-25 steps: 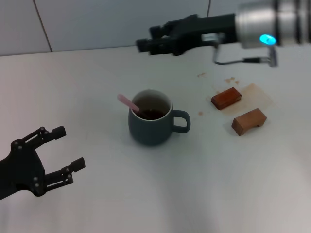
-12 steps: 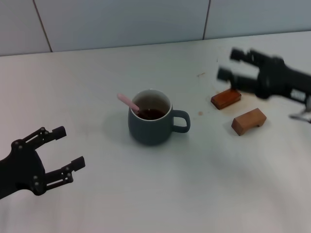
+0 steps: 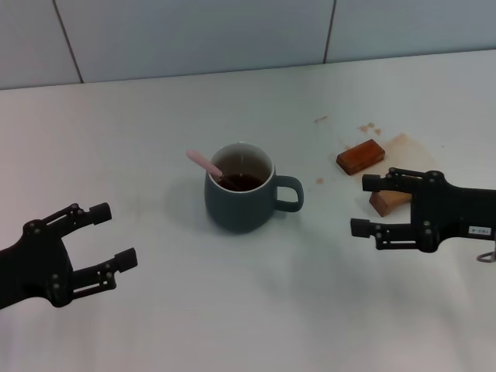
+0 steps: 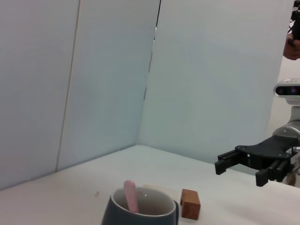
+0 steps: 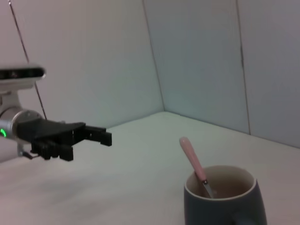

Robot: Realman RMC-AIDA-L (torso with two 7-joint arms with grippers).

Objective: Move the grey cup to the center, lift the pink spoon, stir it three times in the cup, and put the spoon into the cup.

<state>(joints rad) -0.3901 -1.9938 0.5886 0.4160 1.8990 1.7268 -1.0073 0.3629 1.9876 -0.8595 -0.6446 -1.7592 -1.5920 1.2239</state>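
Observation:
The grey cup point(image 3: 239, 189) stands upright at the table's middle with its handle toward my right. The pink spoon point(image 3: 204, 163) stands in it, handle leaning out over the rim on my left side. Both also show in the left wrist view, cup point(image 4: 140, 212) and spoon point(image 4: 131, 196), and in the right wrist view, cup point(image 5: 225, 199) and spoon point(image 5: 192, 158). My left gripper point(image 3: 107, 236) is open and empty at the near left. My right gripper point(image 3: 366, 205) is open and empty to the right of the cup, low over the table.
Two brown wooden blocks lie right of the cup: one point(image 3: 360, 156) farther back, the other point(image 3: 385, 201) partly behind my right gripper. Brown stains point(image 3: 407, 147) mark the table around them. A tiled wall point(image 3: 194, 35) runs along the back.
My right arm has swung from high at the back right down and toward me, to low beside the cup. The left gripper, cup and spoon have stayed put.

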